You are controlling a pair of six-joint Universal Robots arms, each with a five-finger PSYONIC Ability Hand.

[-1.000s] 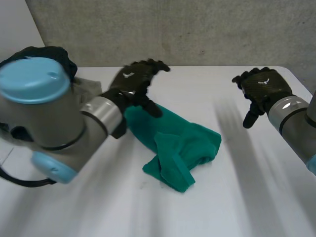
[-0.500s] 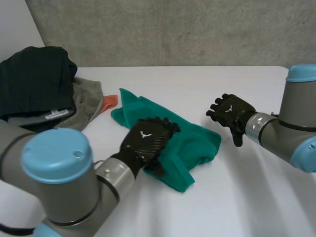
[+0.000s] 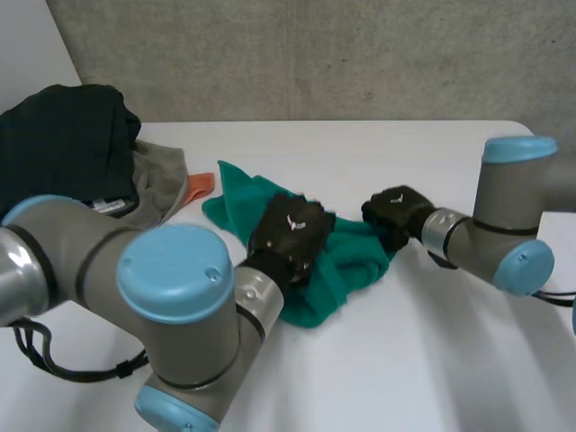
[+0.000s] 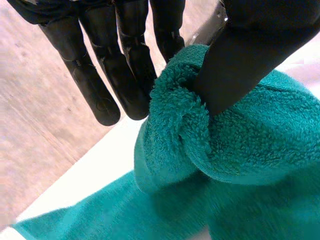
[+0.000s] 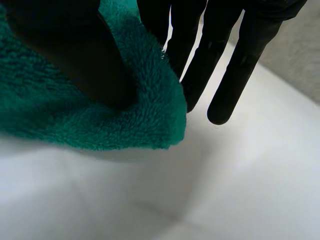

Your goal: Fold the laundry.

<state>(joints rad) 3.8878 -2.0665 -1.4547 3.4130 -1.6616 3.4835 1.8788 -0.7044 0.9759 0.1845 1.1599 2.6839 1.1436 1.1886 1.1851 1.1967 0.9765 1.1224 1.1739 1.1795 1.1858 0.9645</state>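
Since half a second ago, closed in on the green towel point(image 3: 351, 261) from both sides: left hand point(image 3: 290, 236) down toward the near edge of the table point(image 3: 432, 360), right hand point(image 3: 394, 214) in from the right edge to the towel's right end. Lies crumpled near the middle of the table, one corner pointing toward the far-left corner with its pile of dark clothes point(image 3: 63, 144), grey garment point(image 3: 157, 184) and orange cloth point(image 3: 200, 187). Bare white room along the near, right and far edges.

From the left wrist: thumb dug into a bunched fold, clamping it against straight fingers point(image 4: 125, 75). From the right wrist: a towel edge pinched between thumb and straight fingers point(image 5: 220, 65), table beneath. From the head: only the backs of both hands, grips hidden
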